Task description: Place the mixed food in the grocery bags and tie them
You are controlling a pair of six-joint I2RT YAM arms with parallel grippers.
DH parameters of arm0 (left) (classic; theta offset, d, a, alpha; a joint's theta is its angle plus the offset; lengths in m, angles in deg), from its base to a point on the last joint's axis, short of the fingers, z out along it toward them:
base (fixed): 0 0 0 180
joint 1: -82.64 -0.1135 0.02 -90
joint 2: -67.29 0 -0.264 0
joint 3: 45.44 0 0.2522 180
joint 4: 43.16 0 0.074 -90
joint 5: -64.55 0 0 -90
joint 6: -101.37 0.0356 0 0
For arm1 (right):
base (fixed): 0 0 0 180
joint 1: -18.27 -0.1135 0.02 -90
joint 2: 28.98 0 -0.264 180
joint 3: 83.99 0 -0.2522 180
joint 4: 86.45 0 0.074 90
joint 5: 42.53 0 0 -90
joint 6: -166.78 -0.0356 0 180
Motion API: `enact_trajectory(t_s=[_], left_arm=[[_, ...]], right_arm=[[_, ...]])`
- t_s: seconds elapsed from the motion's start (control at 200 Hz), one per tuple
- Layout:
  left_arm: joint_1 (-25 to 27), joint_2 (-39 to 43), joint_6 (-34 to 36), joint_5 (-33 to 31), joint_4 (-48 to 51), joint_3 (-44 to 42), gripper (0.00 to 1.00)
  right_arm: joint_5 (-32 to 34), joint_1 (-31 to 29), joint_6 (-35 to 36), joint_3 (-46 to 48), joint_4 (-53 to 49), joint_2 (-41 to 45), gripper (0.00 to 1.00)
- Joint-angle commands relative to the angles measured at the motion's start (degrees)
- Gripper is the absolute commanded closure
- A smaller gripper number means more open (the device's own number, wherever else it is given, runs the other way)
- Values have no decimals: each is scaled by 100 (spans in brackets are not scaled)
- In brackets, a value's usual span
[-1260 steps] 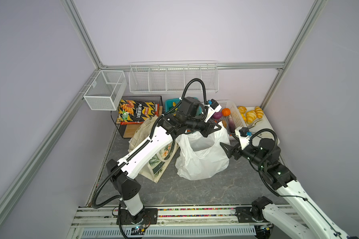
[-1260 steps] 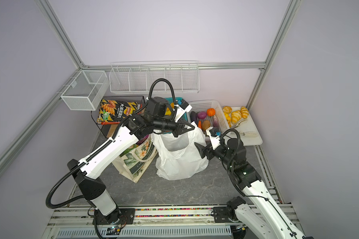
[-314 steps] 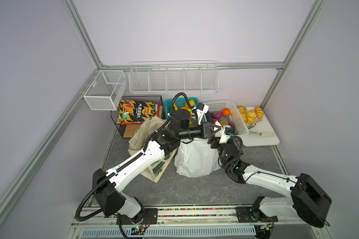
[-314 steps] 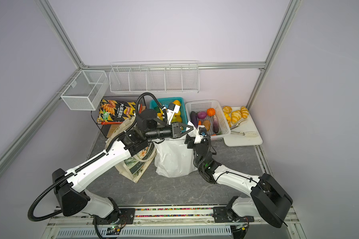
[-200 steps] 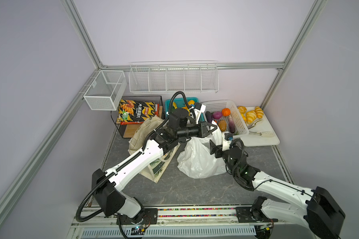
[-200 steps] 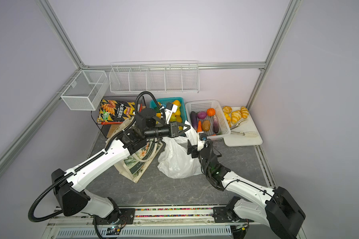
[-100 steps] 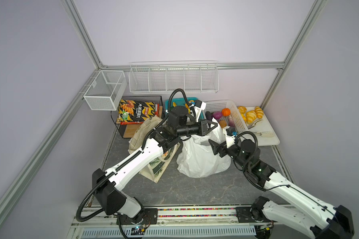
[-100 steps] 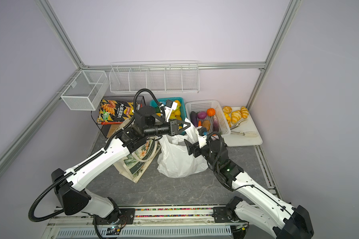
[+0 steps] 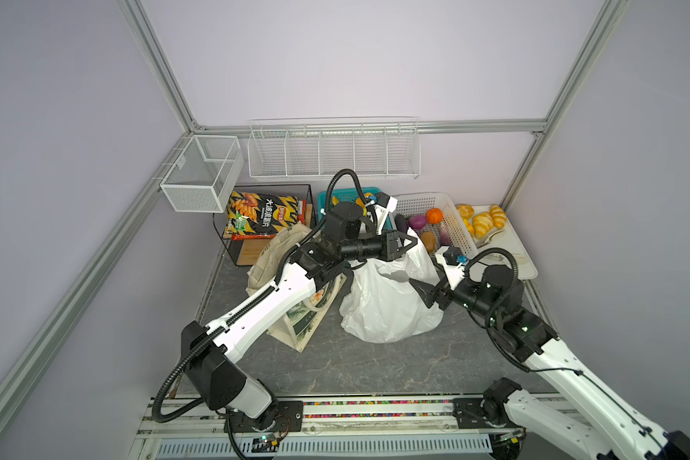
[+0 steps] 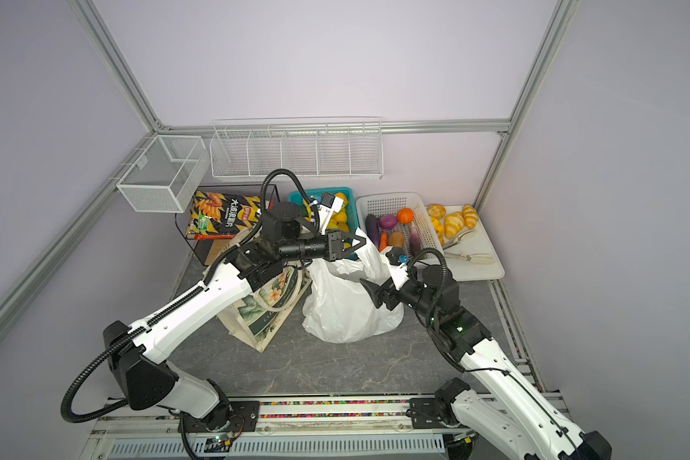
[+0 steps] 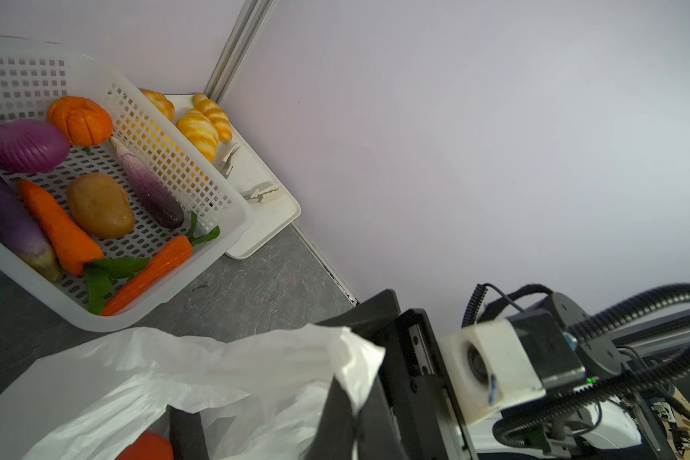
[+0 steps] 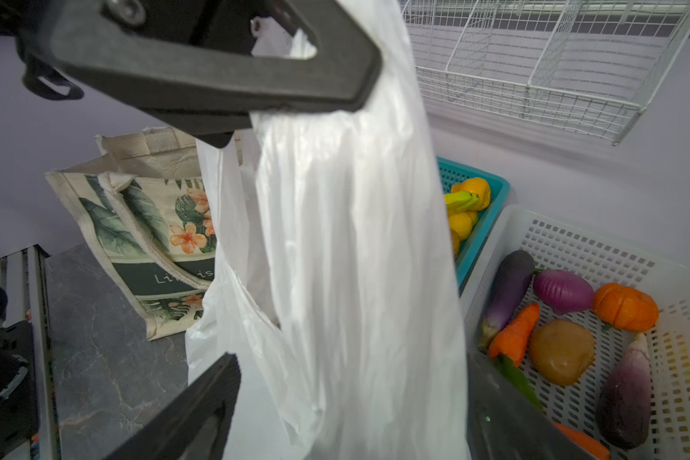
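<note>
Setting: a lilac-walled booth with an aluminium frame, and a grey marbled surface [image 9: 375, 370] in front of me.

Item 1, white plastic bag [image 9: 387, 310]: it sits mid-surface with its body slumped and one upper flap drawn up. In the left wrist view I see a red tomato [image 11: 148, 446] already inside.

Item 2, canvas tote [image 10: 263, 314]: it leans just beside the bag, under my left arm. Its contents are hidden.

Item 3, left arm [image 9: 279, 294]: it stretches from its base diagonally over the tote, wrist level, pointing across the bag's mouth. The left jaws are pinched fully closed on the raised flap. I read this as holding the film taut so a handle can be taken for tying.

Item 4, right arm [image 9: 534, 334]: elbow low, forearm angled inward, wrist aimed at the bag's side. The right jaws are spread wide and hold nothing. In the right wrist view the hanging film sits between them, but I cannot confirm contact. They are likely lined up for the other handle.

Item 5, white basket [image 9: 461, 235] of toy vegetables: it stands behind the bag.
</note>
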Motion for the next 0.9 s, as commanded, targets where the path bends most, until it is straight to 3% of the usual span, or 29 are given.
enact_trajectory(t_s=[0.0, 0.09, 0.165, 0.425, 0.695, 0.8, 0.895], left_arm=[[-30, -9, 176, 133, 67, 238, 100], [-30, -1, 170, 165, 84, 238, 100], [-30, 0, 151, 203, 95, 238, 100], [-30, 50, 152, 227, 64, 212, 100], [-30, 49, 152, 292, 54, 230, 100], [-30, 34, 155, 310, 45, 238, 100], [-30, 10, 146, 319, 36, 239, 100]], right_arm=[[-1694, 691, 188, -204, -48, 13, 11], [-3285, 1381, -122, -383, 310, -305, 11], [-3909, 1521, -60, -753, 189, -656, 11], [-4749, 1689, 511, -1655, -445, -1872, 0], [-5082, 1815, 775, -1776, -391, -2496, 1], [-5378, 1806, 678, -1817, -248, -2786, 11], [-5582, 1773, 686, -1877, -256, -2969, 31]])
